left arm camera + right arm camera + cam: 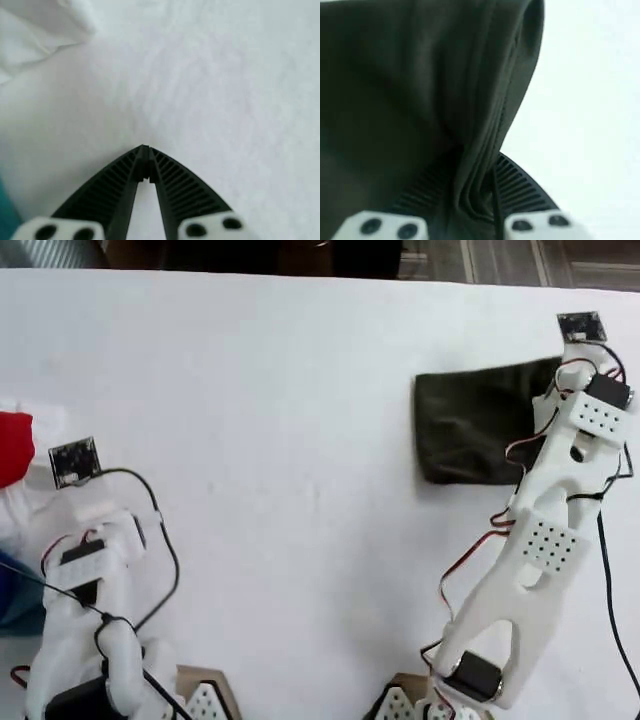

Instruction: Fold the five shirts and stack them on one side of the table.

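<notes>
The right gripper [477,200] is closed on a bundle of folds at the edge of the dark shirt [415,75], with several layers of cloth pinched between its jaws. The left gripper [144,157] has its jaws pressed together with nothing between them, and it hangs over the bare white table [280,390], with a white cloth [35,30] near it. In the high view the dark shirt [475,425] lies as a folded rectangle at about 2 o'clock on the table. I judge that it is light, soft and limp. It will probably sag and open if it is lifted by one point, so it is better to take all layers together at a folded edge or a corner. The right arm [545,540] covers the shirt's 3 o'clock edge. At 9 o'clock a red cloth [12,445] and at 8 o'clock a blue cloth [15,595] are cut off by the frame, so I cannot tell how many shirts wait there. The white cloth is hard to separate from the white table.
</notes>
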{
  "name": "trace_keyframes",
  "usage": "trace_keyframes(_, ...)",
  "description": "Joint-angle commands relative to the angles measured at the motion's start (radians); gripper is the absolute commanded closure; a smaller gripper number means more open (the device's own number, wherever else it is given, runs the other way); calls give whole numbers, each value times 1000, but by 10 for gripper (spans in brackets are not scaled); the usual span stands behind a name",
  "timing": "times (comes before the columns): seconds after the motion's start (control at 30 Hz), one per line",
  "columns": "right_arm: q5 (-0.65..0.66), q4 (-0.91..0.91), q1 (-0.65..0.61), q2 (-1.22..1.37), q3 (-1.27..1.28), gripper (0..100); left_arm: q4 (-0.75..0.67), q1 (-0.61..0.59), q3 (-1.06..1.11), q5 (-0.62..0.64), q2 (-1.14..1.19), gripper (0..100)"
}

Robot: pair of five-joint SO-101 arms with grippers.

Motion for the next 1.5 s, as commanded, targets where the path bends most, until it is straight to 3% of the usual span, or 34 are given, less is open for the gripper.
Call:
trace_keyframes(0.0,9,4,12,1,-92,979,-17,-5,-4,-9,-28,973)
trace_keyframes(0.4,9,1,73,7,-89,979,-17,-5,-4,-11,-28,973)
trace_keyframes(0.63,9,-2,41,7,-98,974,-17,-5,-4,-11,-28,973)
trace_keyframes(0.87,2,5,41,-4,-129,746,-17,-5,-4,-11,-28,973)
trace_keyframes(1.07,-5,170,38,-4,-299,723,-17,-5,-8,-11,-28,973)
trace_keyframes(1.23,-126,369,-12,-7,-465,723,-2,-6,-35,-9,-31,972)
trace_keyframes(1.33,-181,404,-54,-45,-397,723,89,-35,-105,-11,-31,967)
trace_keyframes(1.47,-218,403,-97,-128,-252,723,331,-101,-321,-11,-31,907)
